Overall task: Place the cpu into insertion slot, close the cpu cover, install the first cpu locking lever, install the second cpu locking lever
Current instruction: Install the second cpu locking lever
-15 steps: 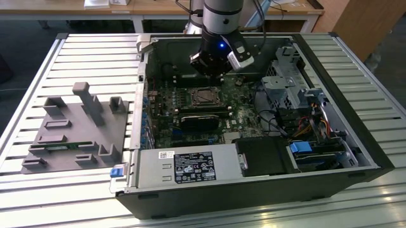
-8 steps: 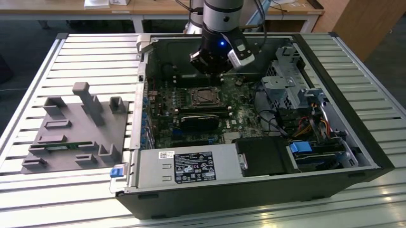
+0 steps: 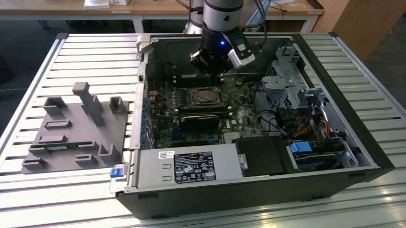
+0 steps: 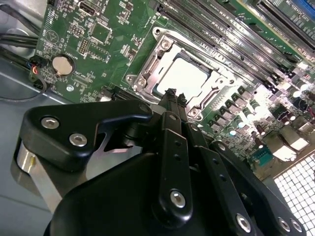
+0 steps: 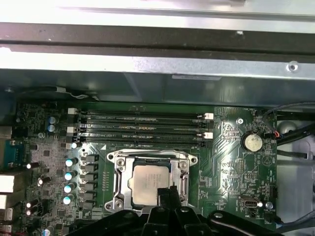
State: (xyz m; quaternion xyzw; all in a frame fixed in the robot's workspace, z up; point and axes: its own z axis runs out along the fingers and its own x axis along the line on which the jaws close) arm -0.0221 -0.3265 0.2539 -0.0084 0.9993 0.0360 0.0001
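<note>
The cpu [image 5: 147, 182] lies flat in the insertion slot [image 3: 204, 96] on the motherboard, its silvery top facing up [image 4: 184, 77]. The cpu cover [image 5: 119, 179], a silver frame, lies down around the chip with its cut-out over the metal top [image 4: 147, 69]. My gripper [image 4: 173, 96] hangs just above the socket's edge, its black fingers pressed together and holding nothing. In the first wrist view the gripper [image 5: 167, 192] overlaps one corner of the chip. In the exterior view the gripper [image 3: 212, 71] is inside the open computer case, just behind the socket.
Long black memory slots [image 5: 142, 125] run beside the socket, and a coin battery [image 5: 253, 142] sits on the board. A power supply [image 3: 184, 166], a drive cage [image 3: 288, 80] and cables [image 3: 304, 126] crowd the case. A grey fixture plate [image 3: 76, 128] lies at the exterior view's left.
</note>
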